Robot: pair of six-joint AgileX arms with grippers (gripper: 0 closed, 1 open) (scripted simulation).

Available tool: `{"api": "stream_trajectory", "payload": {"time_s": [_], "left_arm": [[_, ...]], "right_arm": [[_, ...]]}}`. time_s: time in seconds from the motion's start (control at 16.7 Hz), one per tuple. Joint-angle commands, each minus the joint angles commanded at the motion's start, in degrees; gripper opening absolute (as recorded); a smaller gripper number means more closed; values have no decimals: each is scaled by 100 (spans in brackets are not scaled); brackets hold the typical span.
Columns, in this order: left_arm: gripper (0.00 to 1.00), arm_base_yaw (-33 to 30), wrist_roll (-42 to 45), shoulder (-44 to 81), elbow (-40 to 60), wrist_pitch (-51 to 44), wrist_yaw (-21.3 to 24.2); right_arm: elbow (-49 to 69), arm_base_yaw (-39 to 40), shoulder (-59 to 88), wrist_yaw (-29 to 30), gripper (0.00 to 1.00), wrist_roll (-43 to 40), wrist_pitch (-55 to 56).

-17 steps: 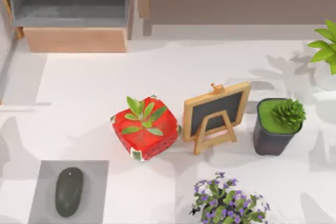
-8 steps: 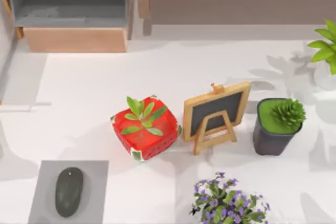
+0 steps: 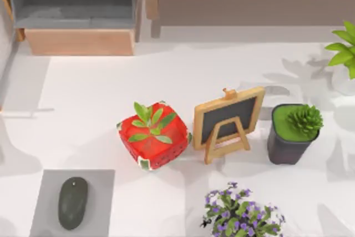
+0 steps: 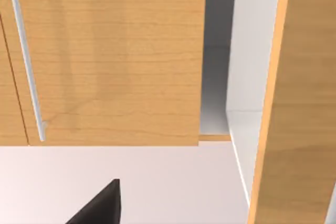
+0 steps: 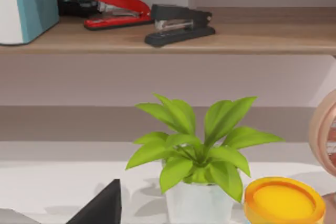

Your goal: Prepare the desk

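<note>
Desk (image 3: 100,92) spreading white under everything, lying open and bare across its left and far stretches up to the wooden cabinet (image 3: 80,41). Crowding mid-right: red pot (image 3: 153,142) holding a green sprout, chalkboard easel (image 3: 228,120), dark pot (image 3: 288,142) holding a succulent, purple flowers (image 3: 241,215) at the near edge. Mouse (image 3: 73,202) resting on grey mat (image 3: 50,192) near-left. End effector states: cannot tell.

Shelf (image 5: 262,38): red stapler (image 5: 113,8), black stapler (image 5: 178,23), teal-white box (image 5: 26,3).
Desk (image 5: 52,187): leafy plant (image 5: 197,145) in white pot (image 5: 198,203); orange lid (image 5: 283,198) beside it.
</note>
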Motion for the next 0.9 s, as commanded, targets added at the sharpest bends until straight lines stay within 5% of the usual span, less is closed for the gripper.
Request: {"api": "stream_trajectory", "payload": {"time_s": [0.06, 0.84, 0.9], "left_arm": [[100, 0, 0, 0, 0, 0, 0], [2, 0, 0, 0, 0, 0, 0], [0, 0, 0, 0, 0, 0, 0]], "right_arm": [[0, 0, 0, 0, 100, 0, 0], [0, 0, 0, 0, 100, 0, 0], [0, 0, 0, 0, 100, 0, 0]]}}
